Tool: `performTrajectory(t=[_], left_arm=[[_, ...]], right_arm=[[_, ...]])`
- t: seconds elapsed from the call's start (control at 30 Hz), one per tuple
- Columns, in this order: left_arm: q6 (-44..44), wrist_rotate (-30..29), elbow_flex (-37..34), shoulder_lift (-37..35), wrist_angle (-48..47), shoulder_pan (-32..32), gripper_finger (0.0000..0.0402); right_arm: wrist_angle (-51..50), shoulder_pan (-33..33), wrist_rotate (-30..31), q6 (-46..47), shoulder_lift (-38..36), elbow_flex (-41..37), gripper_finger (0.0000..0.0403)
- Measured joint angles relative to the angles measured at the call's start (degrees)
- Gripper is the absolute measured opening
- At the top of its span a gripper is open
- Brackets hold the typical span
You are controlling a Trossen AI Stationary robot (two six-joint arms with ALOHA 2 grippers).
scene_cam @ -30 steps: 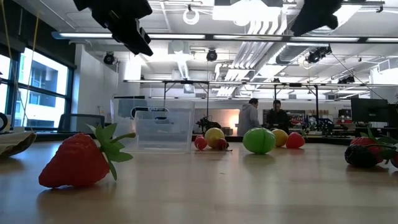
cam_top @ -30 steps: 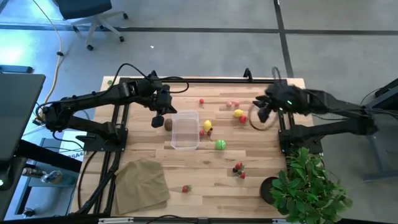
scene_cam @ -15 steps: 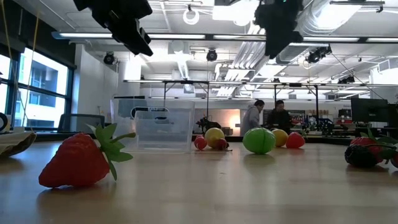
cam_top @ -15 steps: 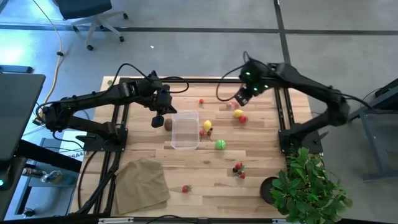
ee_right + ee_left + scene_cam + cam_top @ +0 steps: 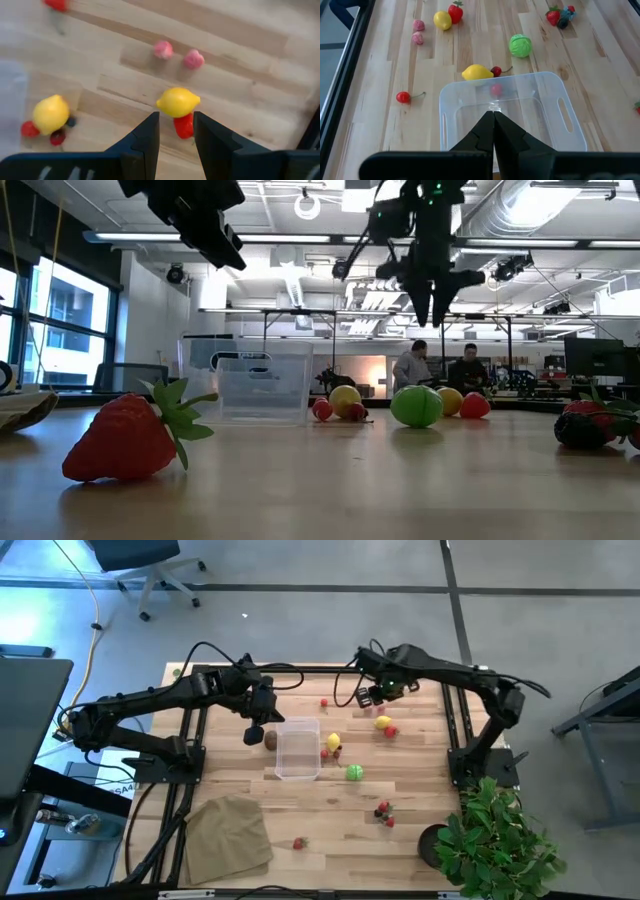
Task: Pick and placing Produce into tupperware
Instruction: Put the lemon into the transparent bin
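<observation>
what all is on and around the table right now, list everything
tupperware: 1, clear, table middle, looks empty
lemons: 2, yellow, one right of the tub, one farther right
green ball: 1, green, right of the tub's near corner
kiwi: 1, brown, against the tub's left side
strawberries: at least 3, red, one near edge, one by the far-right lemon, the rest right of middle
cloth: 1, tan, near-left corner
potted plant: 1, green, near-right corner
left gripper: shut, left of the tub
right gripper: open, above the far-right fruit

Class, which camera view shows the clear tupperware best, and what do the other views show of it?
The left wrist view: the tupperware fills the lower middle of the frame, open and empty. The high view shows it small from above; the low view shows its side wall; the right wrist view shows only a blurred edge at most.
</observation>
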Motion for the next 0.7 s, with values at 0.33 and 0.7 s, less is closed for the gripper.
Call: performTrajectory(t=[0.33,0.7], left_arm=[[-0.01,0.01,0.0,0.0,0.0,0.0,0.0001],[-0.01,-0.01,-0.01,0.0,0.0,0.0,0.0001]], right_arm=[[0.81,1.59,-0.31,10.22,5.05,-1.17,0.011],[4.29,2.71,4.22,18.19,7.03,-1.17,0.011]])
